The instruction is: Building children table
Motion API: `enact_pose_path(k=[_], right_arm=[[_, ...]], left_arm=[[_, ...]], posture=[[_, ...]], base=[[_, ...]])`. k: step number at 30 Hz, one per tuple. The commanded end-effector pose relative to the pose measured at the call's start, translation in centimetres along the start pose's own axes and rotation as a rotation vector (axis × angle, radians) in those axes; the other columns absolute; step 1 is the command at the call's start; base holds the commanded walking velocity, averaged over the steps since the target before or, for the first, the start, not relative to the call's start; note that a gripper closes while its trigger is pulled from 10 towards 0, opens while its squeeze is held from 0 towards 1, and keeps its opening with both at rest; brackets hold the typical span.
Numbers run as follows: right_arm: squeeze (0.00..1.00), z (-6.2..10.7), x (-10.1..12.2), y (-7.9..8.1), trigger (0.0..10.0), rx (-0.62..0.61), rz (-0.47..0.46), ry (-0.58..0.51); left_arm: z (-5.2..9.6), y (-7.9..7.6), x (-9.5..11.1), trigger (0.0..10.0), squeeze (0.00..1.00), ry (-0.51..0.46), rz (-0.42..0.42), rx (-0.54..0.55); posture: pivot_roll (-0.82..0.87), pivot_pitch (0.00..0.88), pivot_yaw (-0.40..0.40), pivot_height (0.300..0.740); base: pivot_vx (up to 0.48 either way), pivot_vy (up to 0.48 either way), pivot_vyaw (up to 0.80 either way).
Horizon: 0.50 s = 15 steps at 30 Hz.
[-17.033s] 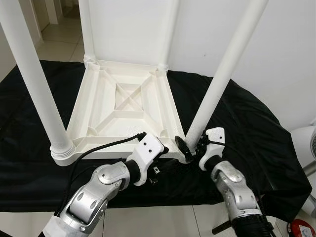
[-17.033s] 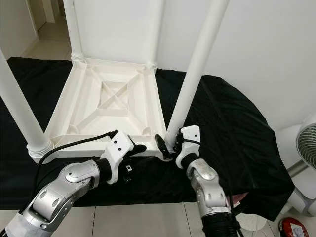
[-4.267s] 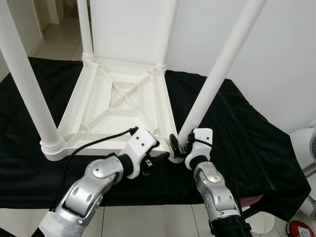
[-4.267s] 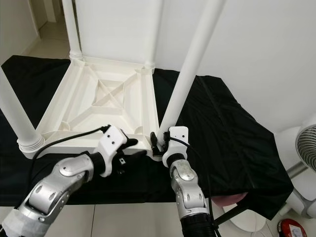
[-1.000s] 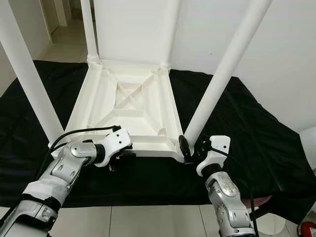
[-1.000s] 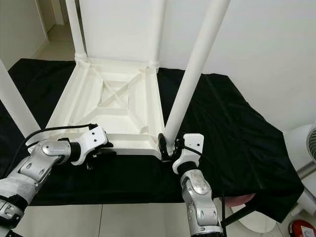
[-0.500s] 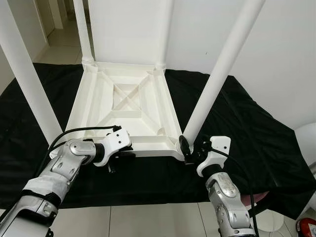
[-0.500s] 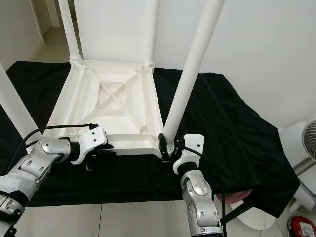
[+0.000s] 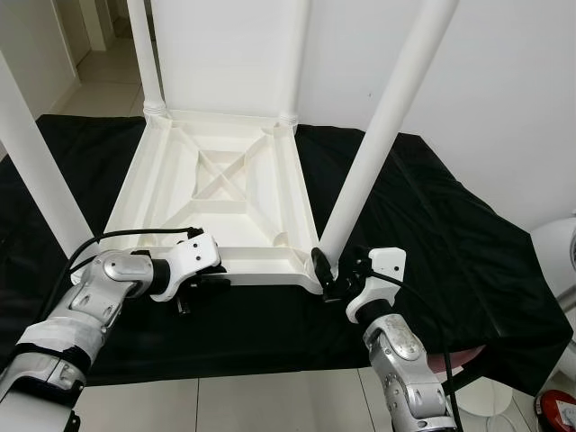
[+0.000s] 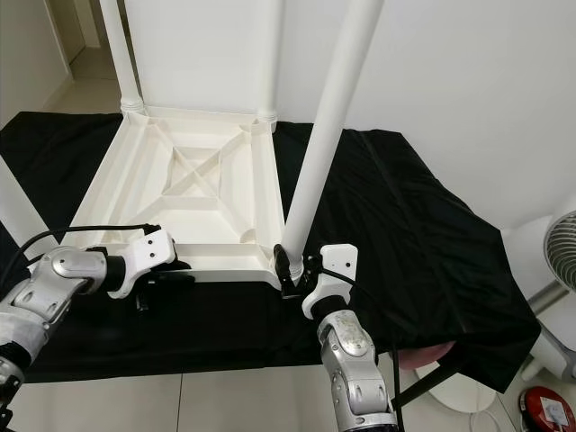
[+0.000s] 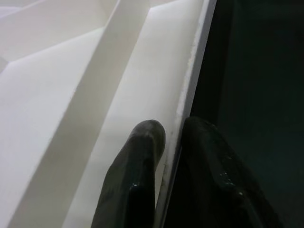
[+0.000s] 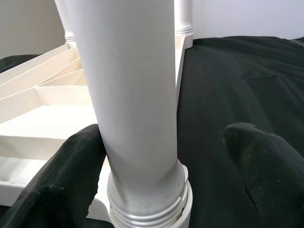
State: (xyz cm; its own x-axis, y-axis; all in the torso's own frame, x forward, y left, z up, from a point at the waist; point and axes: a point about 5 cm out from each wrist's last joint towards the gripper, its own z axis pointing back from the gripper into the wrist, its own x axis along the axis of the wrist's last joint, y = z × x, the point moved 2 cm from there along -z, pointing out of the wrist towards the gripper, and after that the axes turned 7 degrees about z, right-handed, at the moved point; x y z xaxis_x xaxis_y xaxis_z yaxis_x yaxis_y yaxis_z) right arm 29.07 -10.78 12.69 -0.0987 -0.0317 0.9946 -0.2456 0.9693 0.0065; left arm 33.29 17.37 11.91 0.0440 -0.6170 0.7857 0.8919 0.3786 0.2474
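A white plastic children's table (image 9: 220, 193) lies upside down on a black cloth, its legs standing up. My left gripper (image 9: 216, 281) is at the table's near rim (image 9: 265, 270), left of the middle. In the left wrist view its fingers (image 11: 142, 142) pinch that rim (image 11: 190, 85), one inside and one outside. My right gripper (image 9: 337, 274) is at the foot of the near right leg (image 9: 378, 126). In the right wrist view its two fingers straddle the leg (image 12: 133, 95): one finger (image 12: 80, 156) touches it, the other stands apart.
The black cloth (image 9: 432, 225) covers the low surface and drops off at the front and right edges. A white fan (image 10: 558, 252) and a red object (image 10: 544, 409) sit on the tiled floor at the right. A white wall stands behind the table.
Since several seconds ago my left gripper has slid left along the near rim, away from the right leg. Over the last second only the camera view shifted slightly; both grippers keep their places.
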Motion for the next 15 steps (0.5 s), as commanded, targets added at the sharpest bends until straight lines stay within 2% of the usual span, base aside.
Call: enact_pose_path(k=[1,5,6,9,15], right_arm=[[0.00,0.7,-0.5,-2.2,10.0,-0.087,0.023,0.025],[0.00,0.8,-0.5,-2.5,10.0,-0.098,0.028,0.024],[0.00,0.8,-0.5,-2.5,10.0,-0.098,0.028,0.024],[0.00,0.9,-0.5,-2.6,10.0,-0.101,0.030,0.025],[0.00,0.7,-0.5,-2.4,10.0,-0.093,0.030,0.024]], left_arm=[[3.5,2.3,-1.7,0.0,0.00,0.062,0.052,0.154],[5.0,2.6,-2.5,0.0,0.00,0.074,0.089,0.208],[5.0,2.6,-2.5,0.0,0.00,0.074,0.089,0.208],[6.3,2.1,-3.1,0.0,0.00,0.061,0.129,0.238],[6.5,1.6,-3.2,0.0,0.00,0.046,0.149,0.256]], posture=[[-0.04,0.000,-0.074,0.740],[-0.05,0.000,-0.071,0.740],[-0.05,0.000,-0.071,0.740],[-0.05,0.000,-0.072,0.740],[-0.04,0.000,-0.087,0.740]], base=[[0.000,0.000,0.00],[0.000,0.000,0.00],[0.000,0.000,0.00],[0.000,0.000,0.00],[0.000,0.000,0.00]])
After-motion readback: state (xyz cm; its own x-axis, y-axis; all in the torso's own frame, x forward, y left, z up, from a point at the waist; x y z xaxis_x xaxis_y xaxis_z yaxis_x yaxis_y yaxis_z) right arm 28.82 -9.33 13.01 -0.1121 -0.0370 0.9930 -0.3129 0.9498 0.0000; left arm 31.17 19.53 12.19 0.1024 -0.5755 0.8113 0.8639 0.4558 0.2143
